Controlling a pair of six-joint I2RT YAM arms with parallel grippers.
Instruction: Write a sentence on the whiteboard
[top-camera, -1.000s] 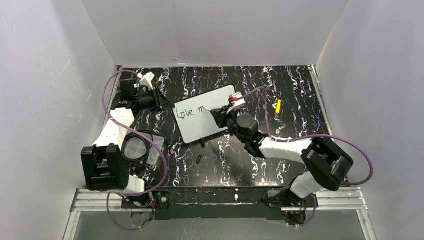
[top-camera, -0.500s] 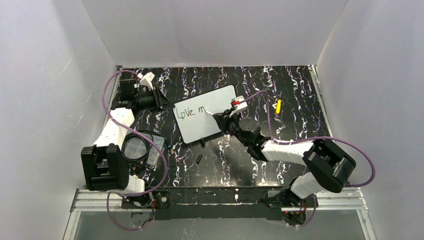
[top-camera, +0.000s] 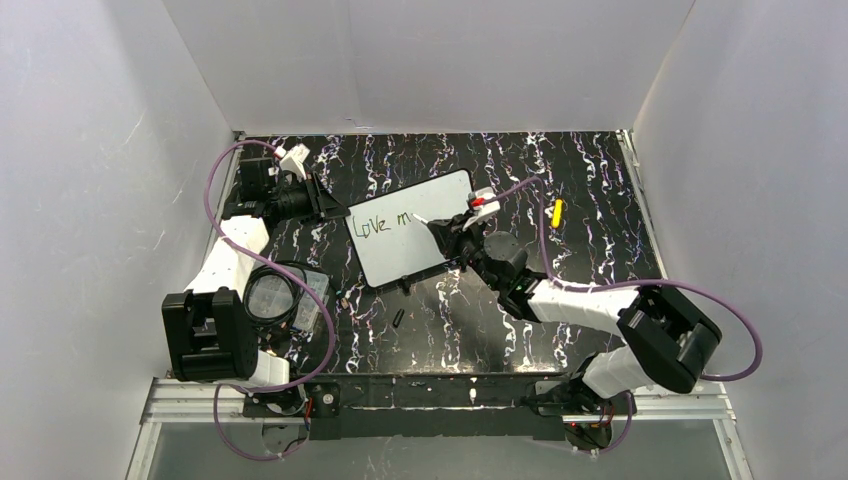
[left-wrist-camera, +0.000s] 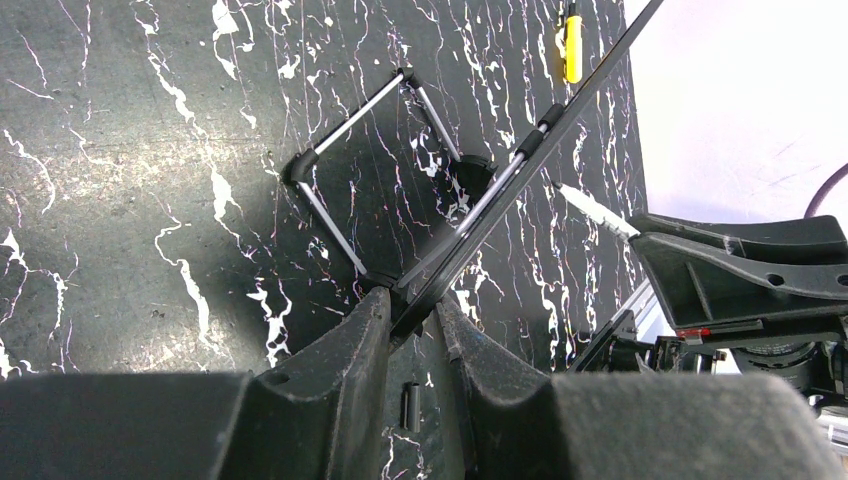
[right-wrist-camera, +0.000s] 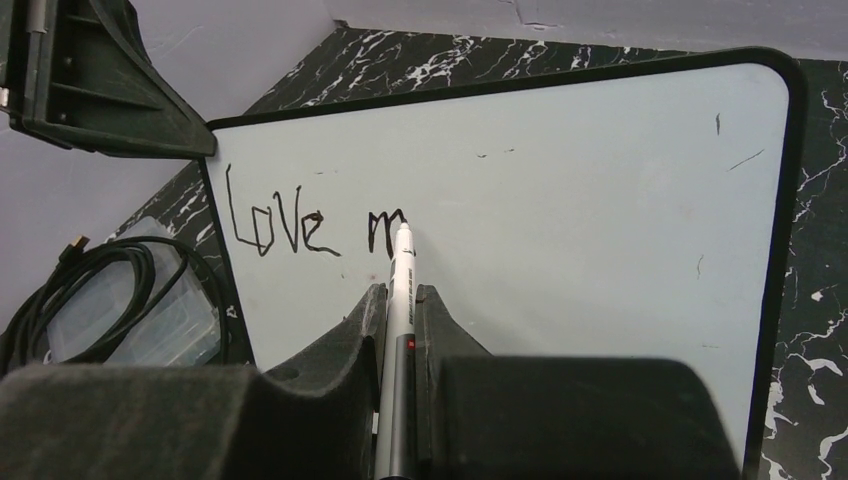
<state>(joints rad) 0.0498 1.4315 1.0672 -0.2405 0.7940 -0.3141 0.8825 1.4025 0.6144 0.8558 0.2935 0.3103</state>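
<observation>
In the middle of the overhead view, slightly left of centre, the whiteboard (top-camera: 395, 252) sits on the black marbled table (top-camera: 580, 170). In the left wrist view it appears edge-on and seems to lean on a thin wire stand (left-wrist-camera: 350, 150). Its upper left part carries the handwriting "Love m" (right-wrist-camera: 300, 225), and the rest of the surface is blank.

The marker (right-wrist-camera: 402, 262) has its tip just off the board, near the right-hand stroke of the "m". The right gripper (right-wrist-camera: 400, 292) has its jaws drawn in tight around the marker's barrel. At the board's left edge, the left gripper (left-wrist-camera: 412, 305) has its jaws nearly together, pinching the rim to steady it.

Farther out lie a small black cap (top-camera: 398, 318) near the bottom of the overhead view, a yellow object (top-camera: 557, 212) at the right, and a clear box with a coiled cable (top-camera: 300, 295) at the lower left.

The writing looks to be partway through, with the second word only begun. The next stroke calls for a light, even press and travel to the right along the same line, with the left grip unmoved.
</observation>
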